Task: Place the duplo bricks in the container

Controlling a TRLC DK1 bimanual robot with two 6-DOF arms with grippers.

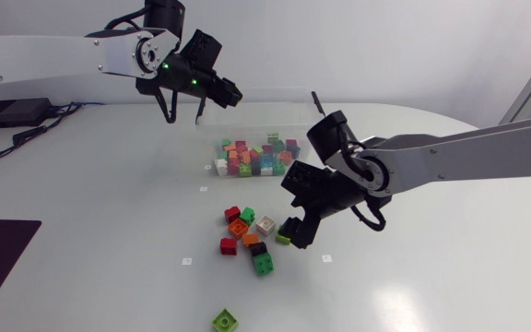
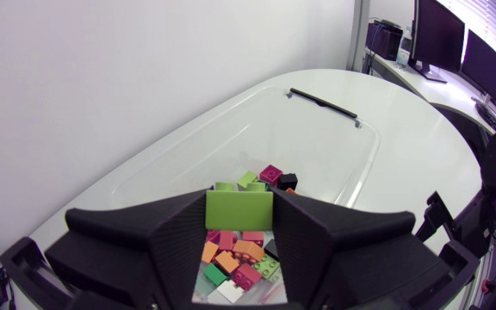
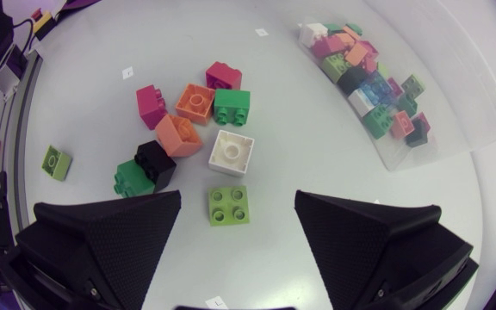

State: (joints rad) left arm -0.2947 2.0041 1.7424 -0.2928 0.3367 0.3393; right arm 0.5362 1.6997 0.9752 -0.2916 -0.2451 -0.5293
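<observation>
Most bricks [image 1: 256,157] were in the container [image 1: 270,112], about ten loose. My left gripper [image 1: 183,118] pinched a green brick [image 2: 239,209], my right gripper [image 3: 238,202] gaped.

The right claw [image 3: 238,201] gapes wide over a lime brick [image 3: 229,205], just beside a white brick [image 3: 232,152].

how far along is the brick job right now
Done: many bricks lie in the container. In hand: the left gripper is shut on a green brick above it. Left: about ten loose bricks on the table, the open right gripper over a lime brick.
</observation>
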